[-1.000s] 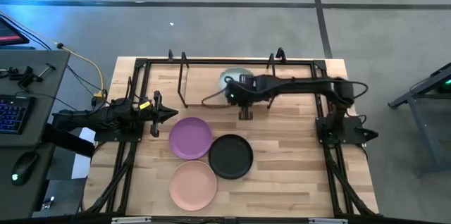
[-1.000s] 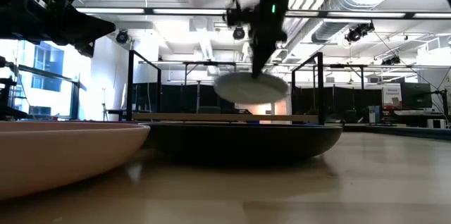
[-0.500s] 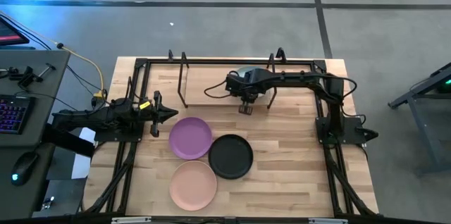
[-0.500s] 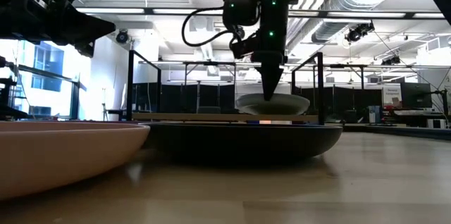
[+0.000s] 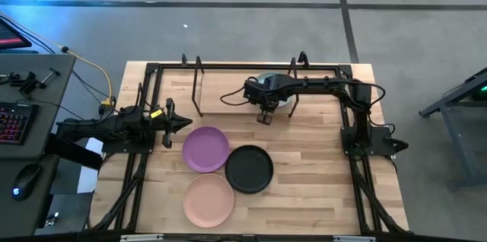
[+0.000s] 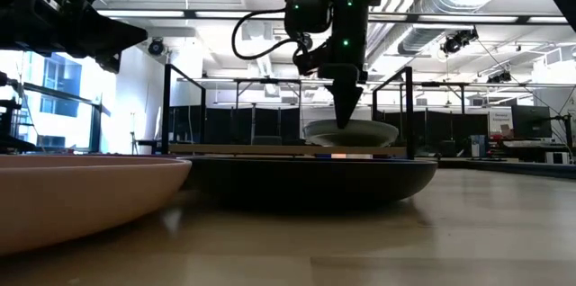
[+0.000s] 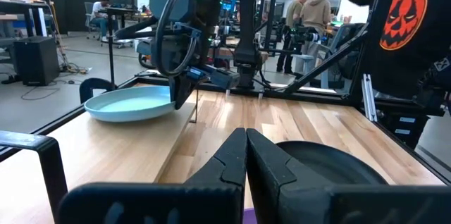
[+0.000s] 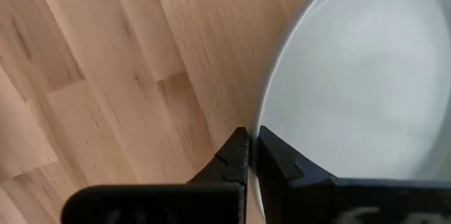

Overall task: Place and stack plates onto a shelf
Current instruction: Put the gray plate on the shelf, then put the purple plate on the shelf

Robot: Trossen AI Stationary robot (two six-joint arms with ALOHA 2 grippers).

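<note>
Wooden shelf point(image 5: 228, 102): one plate point(image 7: 130, 103).

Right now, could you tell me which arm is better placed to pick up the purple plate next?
Left. Its hand, shut and empty, sits right beside the purple plate. The right hand is across the table at the shelf, pinching the blue-green plate by its rim.

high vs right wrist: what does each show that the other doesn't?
High view only: the purple plate, black plate and pink plate on the table, the left gripper waiting beside the purple one, and the black frame.

Right wrist only: the right gripper pinching the rim of the blue-green plate, which the arm mostly covers from above.

Both: the light wooden shelf under that plate.
</note>
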